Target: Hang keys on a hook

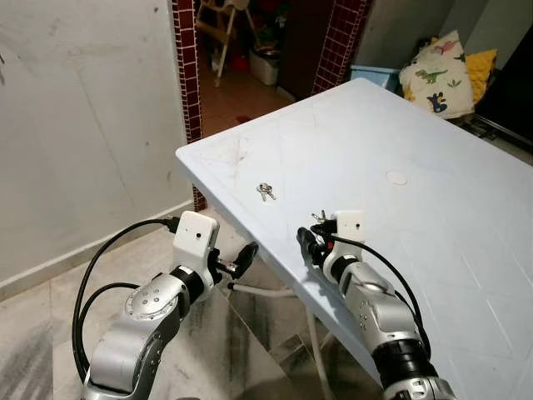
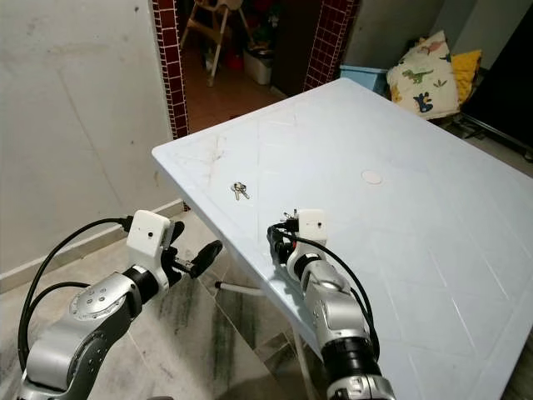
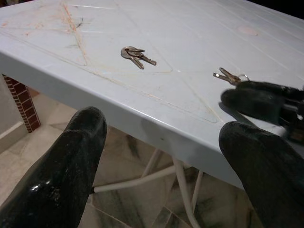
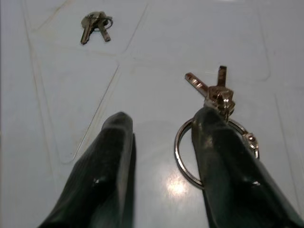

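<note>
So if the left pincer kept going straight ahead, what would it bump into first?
Probably the table's front edge. The left pincer hangs open, a little above tabletop height, pointing at that edge. The small keys lie on top, further back, so it would likely miss them.

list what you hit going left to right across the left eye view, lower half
left gripper off the table's edge → small key bunch on the white table → right gripper beside keys on a ring

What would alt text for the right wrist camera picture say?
Two black gripper fingers rest apart on a pale blue table, one finger lying across a metal key ring with keys. A second small bunch of keys lies farther off on the table.
</note>
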